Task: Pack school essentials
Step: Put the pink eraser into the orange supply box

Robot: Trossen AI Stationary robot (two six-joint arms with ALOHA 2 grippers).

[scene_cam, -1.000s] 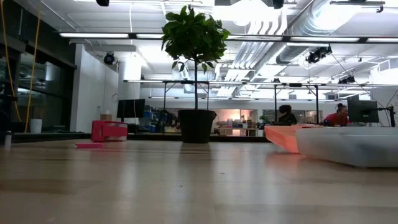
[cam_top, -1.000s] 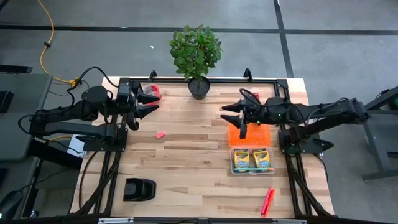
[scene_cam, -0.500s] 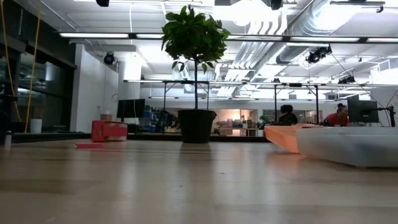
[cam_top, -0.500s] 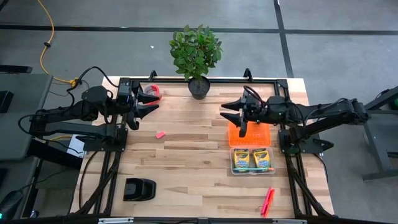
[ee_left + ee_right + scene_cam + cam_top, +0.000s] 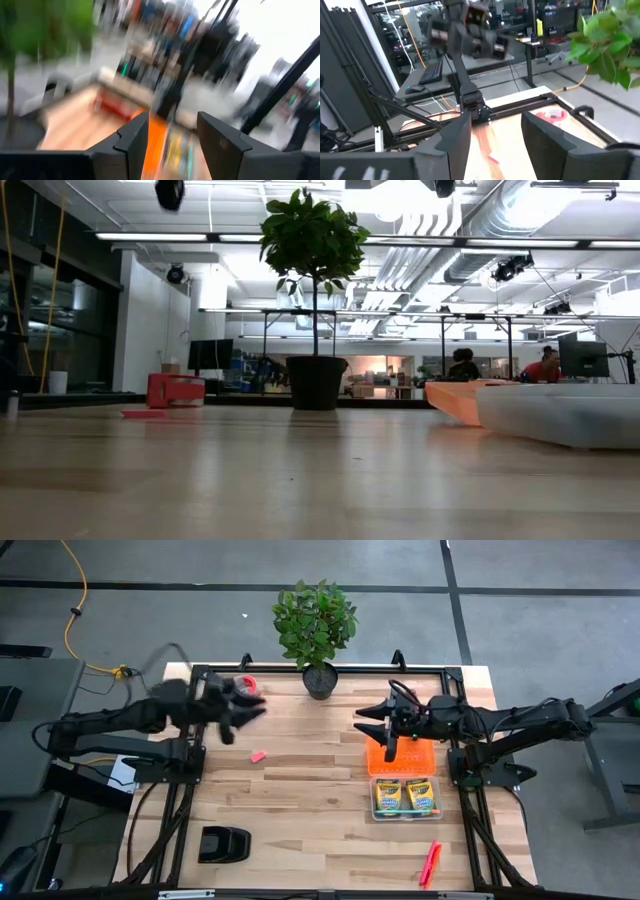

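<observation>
Two yellow-and-green crayon boxes (image 5: 405, 797) lie side by side in a clear tray (image 5: 374, 802) at the right. A tiny pink eraser (image 5: 258, 755) lies on the bare wood left of centre. Pink and red-orange markers (image 5: 431, 862) lie near the front right edge. No blue pen shows. My left gripper (image 5: 255, 708) is open and empty in the air, above and beyond the eraser. My right gripper (image 5: 368, 723) is open and empty over the far-left corner of an orange tray (image 5: 412, 756).
A potted plant (image 5: 318, 635) stands at the far edge, centre. A red tape roll (image 5: 248, 688) lies at the far left. A black object (image 5: 223, 843) sits at the near left. Bare wood lies between the eraser and the trays.
My left gripper has swung quickly toward the table's right, blurred in motion; part of the arm now shows at the top of the low view. It stays open and empty. Nothing on the table has moved.
</observation>
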